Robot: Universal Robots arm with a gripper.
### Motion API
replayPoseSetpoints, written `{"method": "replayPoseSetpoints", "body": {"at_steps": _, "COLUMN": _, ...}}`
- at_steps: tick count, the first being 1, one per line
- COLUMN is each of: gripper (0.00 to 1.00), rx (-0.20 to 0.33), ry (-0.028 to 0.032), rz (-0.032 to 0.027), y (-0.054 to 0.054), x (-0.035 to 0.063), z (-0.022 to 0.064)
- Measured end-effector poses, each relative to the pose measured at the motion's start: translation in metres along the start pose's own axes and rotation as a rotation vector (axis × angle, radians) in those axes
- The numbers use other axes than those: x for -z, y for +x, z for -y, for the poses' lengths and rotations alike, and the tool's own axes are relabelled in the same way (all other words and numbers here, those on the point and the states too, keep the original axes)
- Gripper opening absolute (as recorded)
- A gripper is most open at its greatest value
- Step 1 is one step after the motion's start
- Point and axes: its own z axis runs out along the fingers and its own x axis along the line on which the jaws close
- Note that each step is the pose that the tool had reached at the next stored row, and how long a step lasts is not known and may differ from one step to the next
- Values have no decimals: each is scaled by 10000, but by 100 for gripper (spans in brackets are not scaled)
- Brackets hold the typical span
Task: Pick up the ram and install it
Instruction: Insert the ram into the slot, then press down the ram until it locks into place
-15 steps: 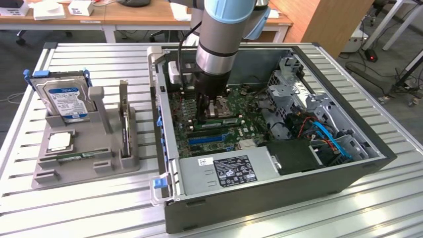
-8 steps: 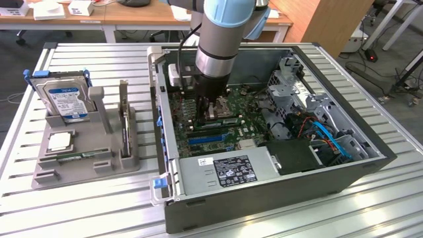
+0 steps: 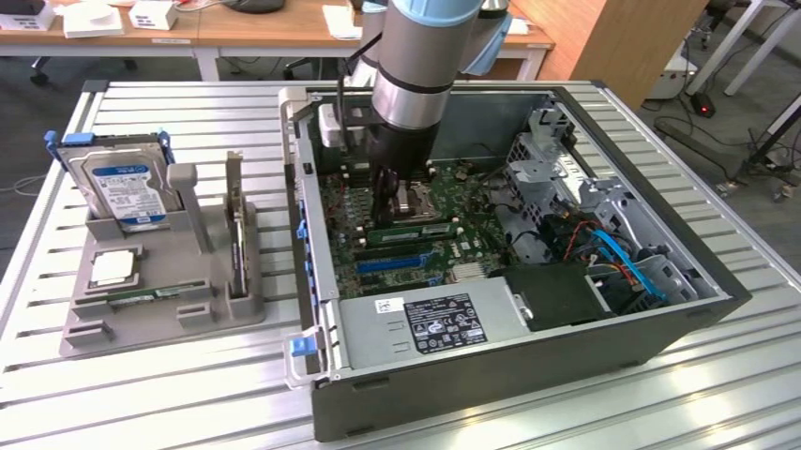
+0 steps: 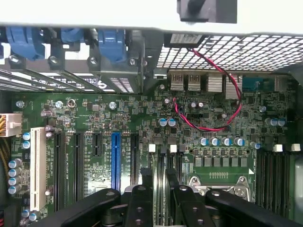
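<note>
**Bench** (image 3: 188, 394): ribbed, pale metal slats. It carries an open computer case and a grey parts holder, set apart from each other.

**Black desktop computer case** (image 3: 501, 394): lies on its side with the cover off. Inside are a green motherboard (image 3: 363, 211), a silver power supply box with a white label (image 3: 419, 323) at the near edge, and blue cables (image 3: 626, 262) towards the exterior view's right.

**Robot arm** (image 3: 419, 56): a grey-and-blue tube that reaches down into the case.

**Jaws** (image 3: 388, 187): low over the motherboard, close to the metal processor socket (image 3: 411, 199). In the wrist view the jaws (image 4: 158, 182) stand spread, with two black fingers (image 4: 139, 198) flanking a gap. Memory slots with white end clips (image 4: 152, 148) show through that gap, and I cannot make out anything pinched between the fingers.

**Ram** (image 3: 414, 228): a long, narrow green circuit-board stick. It lies lengthwise along the motherboard just beside the processor socket, on the side towards the power supply and near the jaws. Whether it is fully seated cannot be told.

**Grey moulded parts holder** (image 3: 75, 337): on the exterior view's left. It holds:
- a silver hard drive with a blue-white label (image 3: 126, 187), standing upright;
- a small square silver processor chip (image 3: 113, 269), lying flat;
- a thin green strip (image 3: 150, 295), lying flat in a groove;
- a dark card (image 3: 234, 234), standing on edge.

**Red-and-black wire pair** (image 4: 222, 94): loops over the board beside the rear ports.
</note>
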Motion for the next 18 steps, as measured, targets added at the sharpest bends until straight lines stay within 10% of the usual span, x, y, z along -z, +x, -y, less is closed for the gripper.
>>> {"method": "replayPoseSetpoints", "body": {"at_steps": 18, "gripper": 16, "rx": 0, "ry": -1, "rz": -2, "y": -1, "x": 39, "z": -2}}
